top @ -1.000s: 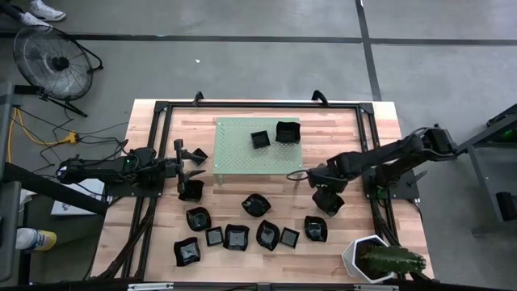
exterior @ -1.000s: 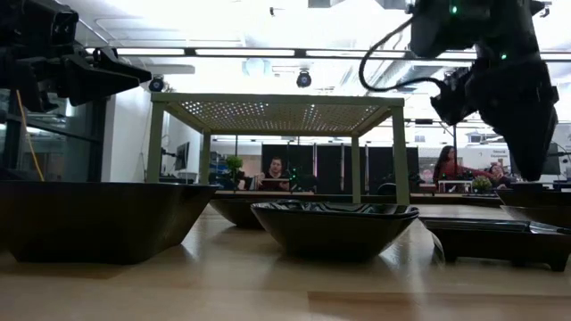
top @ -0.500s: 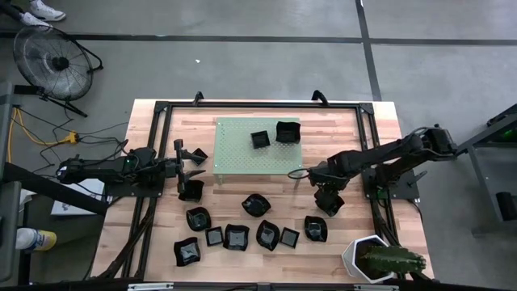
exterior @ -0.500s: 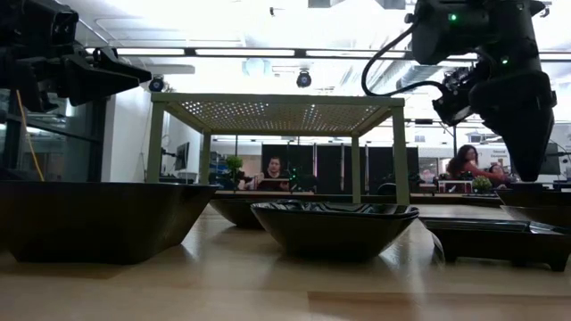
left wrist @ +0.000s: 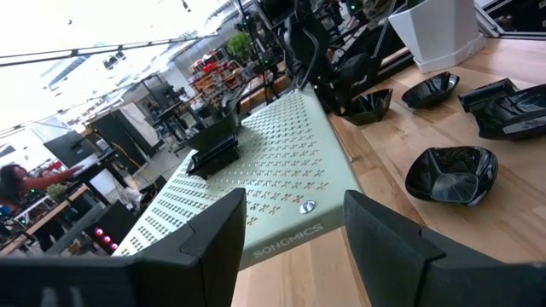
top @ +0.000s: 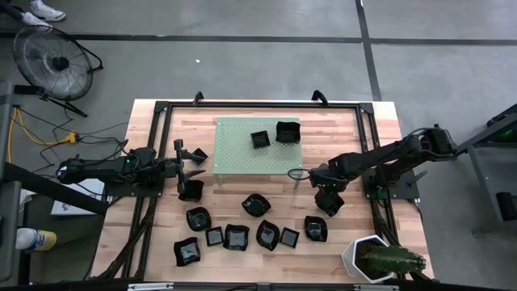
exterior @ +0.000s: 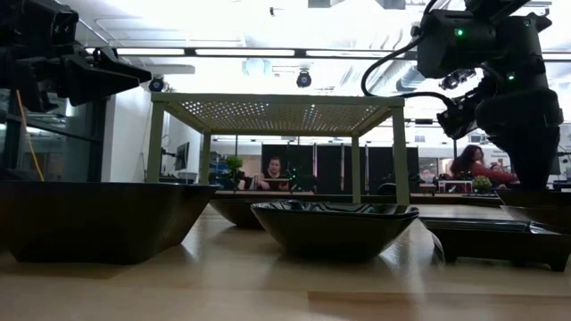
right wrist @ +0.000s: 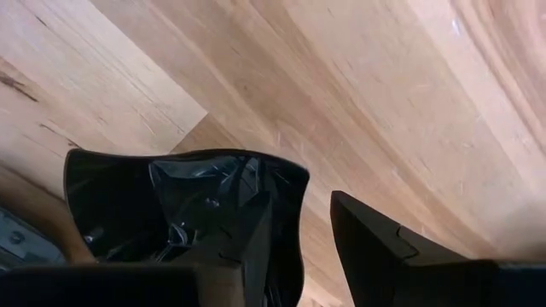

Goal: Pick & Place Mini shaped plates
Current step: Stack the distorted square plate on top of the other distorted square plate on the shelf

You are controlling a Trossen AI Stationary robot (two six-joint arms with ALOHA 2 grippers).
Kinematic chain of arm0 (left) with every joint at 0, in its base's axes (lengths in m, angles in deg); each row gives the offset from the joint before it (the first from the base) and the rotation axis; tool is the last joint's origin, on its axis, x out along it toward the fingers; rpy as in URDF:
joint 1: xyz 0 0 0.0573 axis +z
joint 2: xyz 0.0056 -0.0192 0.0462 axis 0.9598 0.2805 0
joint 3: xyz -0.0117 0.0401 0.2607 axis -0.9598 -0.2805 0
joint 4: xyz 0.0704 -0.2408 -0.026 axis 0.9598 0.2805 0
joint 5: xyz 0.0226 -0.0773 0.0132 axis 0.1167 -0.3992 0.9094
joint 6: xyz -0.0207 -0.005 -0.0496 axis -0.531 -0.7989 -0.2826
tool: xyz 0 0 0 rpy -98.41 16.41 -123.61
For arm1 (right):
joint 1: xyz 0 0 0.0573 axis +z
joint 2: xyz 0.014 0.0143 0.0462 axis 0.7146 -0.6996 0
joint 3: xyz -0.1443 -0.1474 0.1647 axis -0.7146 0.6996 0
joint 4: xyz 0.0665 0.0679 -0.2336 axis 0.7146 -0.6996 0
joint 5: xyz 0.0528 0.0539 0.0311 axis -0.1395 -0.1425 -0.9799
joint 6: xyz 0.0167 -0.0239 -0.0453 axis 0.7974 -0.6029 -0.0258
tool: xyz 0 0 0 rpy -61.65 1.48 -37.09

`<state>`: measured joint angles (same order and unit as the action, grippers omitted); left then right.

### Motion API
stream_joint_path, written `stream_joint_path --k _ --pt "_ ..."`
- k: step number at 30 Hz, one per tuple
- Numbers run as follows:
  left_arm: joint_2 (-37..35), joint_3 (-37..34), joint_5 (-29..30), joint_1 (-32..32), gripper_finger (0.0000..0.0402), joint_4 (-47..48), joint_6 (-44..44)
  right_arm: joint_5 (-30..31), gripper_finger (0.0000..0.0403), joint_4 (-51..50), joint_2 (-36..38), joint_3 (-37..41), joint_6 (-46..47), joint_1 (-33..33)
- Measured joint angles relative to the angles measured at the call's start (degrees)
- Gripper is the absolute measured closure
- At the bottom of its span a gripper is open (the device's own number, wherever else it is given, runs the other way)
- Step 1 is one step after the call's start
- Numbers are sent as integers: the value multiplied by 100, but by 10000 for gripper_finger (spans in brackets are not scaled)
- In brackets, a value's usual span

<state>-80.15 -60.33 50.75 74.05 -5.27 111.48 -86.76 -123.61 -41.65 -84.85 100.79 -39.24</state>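
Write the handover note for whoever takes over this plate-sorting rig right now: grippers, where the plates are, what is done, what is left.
Right gripper: down at a black plate on the table right of the green stand, fingers open astride its rim, not lifted.
Left gripper: open, empty, waiting at the stand's left edge.
Done: two plates on the stand.
Left: about ten plates on the wooden table, mostly in front of the stand.

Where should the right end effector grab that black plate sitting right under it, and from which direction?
Grip the raised rim of the black plate, coming straight down from above. The right end effector already hangs over it, open, with one finger inside the bowl and the other outside the near edge, so closing should pinch that thin upright wall. The plate looks too shallow and flared to take from the side.
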Motion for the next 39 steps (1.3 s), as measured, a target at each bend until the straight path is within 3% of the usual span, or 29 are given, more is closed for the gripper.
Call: stream_joint_path --k 6,20,39 --pt "1 0 -2 1 208 0 -2 80 293 -4 0 1 -2 1" --pt "2 0 -2 0 208 0 -2 -20 396 -2 -2 -2 -92 0" --pt "1 1 -4 1 208 0 0 -28 402 -572 384 -450 -328 2"
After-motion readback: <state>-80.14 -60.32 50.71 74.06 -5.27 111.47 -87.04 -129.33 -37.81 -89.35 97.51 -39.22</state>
